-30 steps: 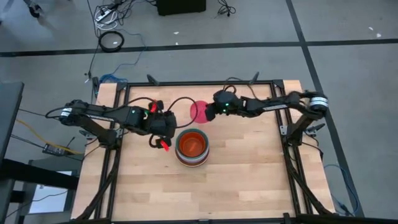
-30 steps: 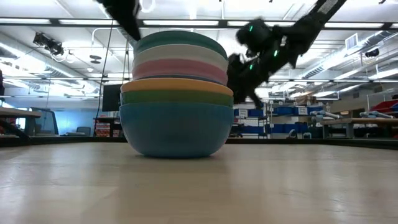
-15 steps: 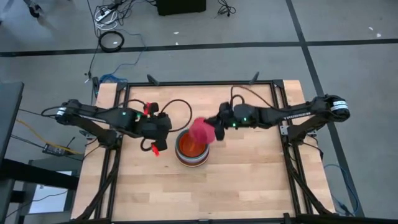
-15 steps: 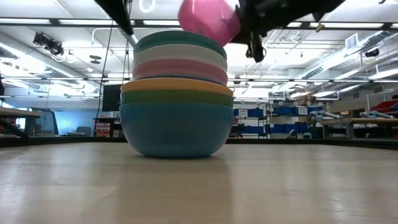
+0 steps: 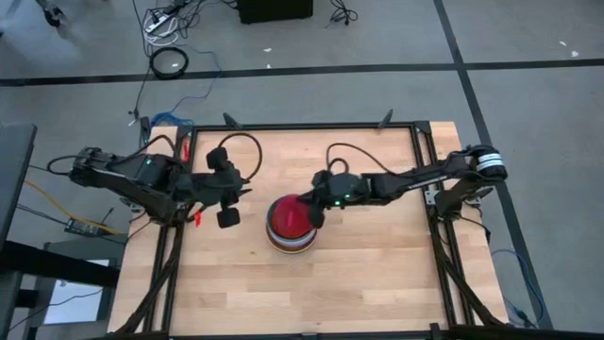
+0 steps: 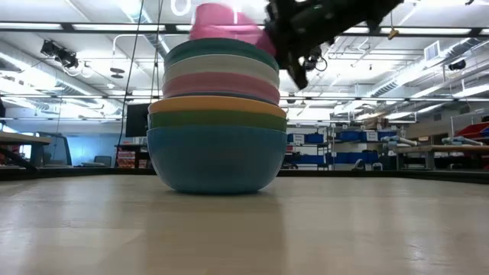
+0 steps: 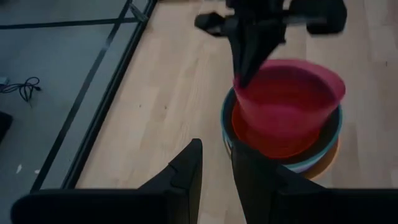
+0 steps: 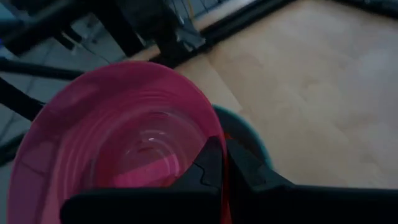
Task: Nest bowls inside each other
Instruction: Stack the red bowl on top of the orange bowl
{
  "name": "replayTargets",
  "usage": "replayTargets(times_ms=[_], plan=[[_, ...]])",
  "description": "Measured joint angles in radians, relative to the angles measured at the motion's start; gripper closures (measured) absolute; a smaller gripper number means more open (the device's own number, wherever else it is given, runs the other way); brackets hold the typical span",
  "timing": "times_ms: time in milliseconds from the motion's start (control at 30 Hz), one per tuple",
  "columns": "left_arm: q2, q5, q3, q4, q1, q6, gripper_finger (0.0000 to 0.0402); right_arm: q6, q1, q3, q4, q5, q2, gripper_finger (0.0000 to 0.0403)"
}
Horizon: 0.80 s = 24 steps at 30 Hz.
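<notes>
A stack of nested bowls (image 5: 291, 238) stands mid-table; in the low view its blue bottom bowl (image 6: 216, 159) rests on the wood, with green, orange, pink, white and teal rims above it. A bright pink bowl (image 5: 289, 216) sits mouth up on top of the stack, its lower part sunk into the red-orange top bowl (image 7: 261, 142). My right gripper (image 5: 317, 202) is shut on that pink bowl. My left gripper (image 5: 226, 213) hangs open to the left of the stack, holding nothing, its fingers (image 7: 186, 171) pointing toward it. My right gripper pinches the pink bowl's rim (image 8: 210, 127) on the side toward the table's right, one finger inside the bowl and one outside. It comes in slanting down from the right. The bowl (image 6: 221, 21) stands slightly tilted in the stack's mouth; whether it rests there I cannot tell.
Bare wooden table (image 5: 377, 274) lies all around the stack. Black frame rails (image 5: 170, 255) run along the table's left and right sides, with cables beyond them on the floor.
My right gripper has carried the pink bowl from the far side of the table toward the near edge and over the stack. My left gripper has drawn back toward the table's left edge and risen.
</notes>
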Motion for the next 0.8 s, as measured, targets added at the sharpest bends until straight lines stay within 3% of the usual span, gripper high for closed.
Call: replayTargets(times_ms=[333,633,800], plan=[[-0.004,0.001,0.000,-0.022,-0.017,0.000,0.0307,-0.108,0.005,0.238,-0.295,0.022,0.137,0.0393],[-0.004,-0.008,0.000,-0.022,-0.017,0.009,0.0307,-0.153,0.026,0.347,-0.484,0.018,0.112,0.0347],[-0.004,-0.029,0.000,-0.022,-0.017,0.011,0.0307,-0.148,0.029,0.353,-0.488,-0.048,0.096,0.0334]])
